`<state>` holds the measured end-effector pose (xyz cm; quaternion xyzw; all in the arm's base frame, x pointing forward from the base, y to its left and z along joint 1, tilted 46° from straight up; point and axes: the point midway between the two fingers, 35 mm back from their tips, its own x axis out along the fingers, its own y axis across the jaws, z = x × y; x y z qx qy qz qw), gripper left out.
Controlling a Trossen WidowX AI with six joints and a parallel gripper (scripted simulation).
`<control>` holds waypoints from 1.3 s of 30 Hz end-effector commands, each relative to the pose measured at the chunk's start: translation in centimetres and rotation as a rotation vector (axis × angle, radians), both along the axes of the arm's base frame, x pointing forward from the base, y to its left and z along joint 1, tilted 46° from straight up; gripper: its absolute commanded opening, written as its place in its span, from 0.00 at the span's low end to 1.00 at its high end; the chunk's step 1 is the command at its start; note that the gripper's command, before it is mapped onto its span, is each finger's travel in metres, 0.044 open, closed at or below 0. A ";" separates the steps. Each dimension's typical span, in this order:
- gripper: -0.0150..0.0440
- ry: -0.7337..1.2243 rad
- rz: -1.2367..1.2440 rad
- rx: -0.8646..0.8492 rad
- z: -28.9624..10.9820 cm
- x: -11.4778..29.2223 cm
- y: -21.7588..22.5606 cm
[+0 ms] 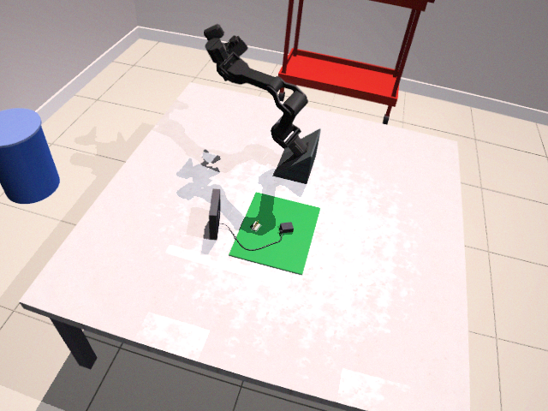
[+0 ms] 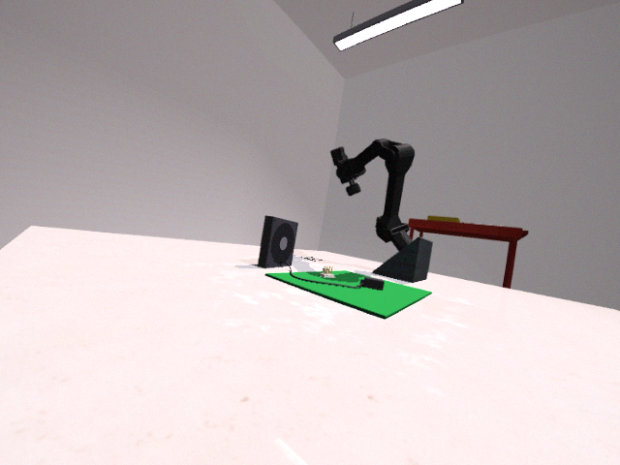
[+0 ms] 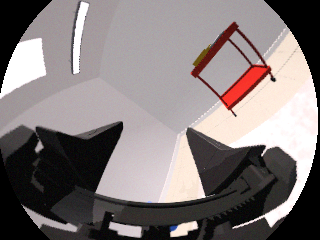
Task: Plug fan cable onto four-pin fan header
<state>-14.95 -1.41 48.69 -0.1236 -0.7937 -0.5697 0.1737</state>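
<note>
High above the table [image 1: 133, 274] the arm is folded back on itself, elbow up, with the gripper [image 3: 155, 142] raised and aimed off toward the wall and the red cart [image 3: 235, 71]. Way down below it, well apart, the plug [image 1: 286, 228] lies loose on the green board [image 1: 282, 252], near the four-pin header [image 1: 255, 226], its cable [image 1: 247, 247] looping back to the upright fan [image 1: 214, 213]. Fingers are spread wide, holding nothing, touching nothing

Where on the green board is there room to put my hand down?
The green board's near right part, past the plug, looks bare. Its left side is crowded: the header and the cable lie there, the fan just beside.
</note>
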 end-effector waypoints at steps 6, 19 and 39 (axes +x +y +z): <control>0.91 -0.005 0.014 0.010 -0.1 -0.1 -0.4; 0.61 -0.088 0.529 0.407 -3.0 1.4 -15.4; 0.61 0.218 1.370 1.149 -12.6 26.1 -28.4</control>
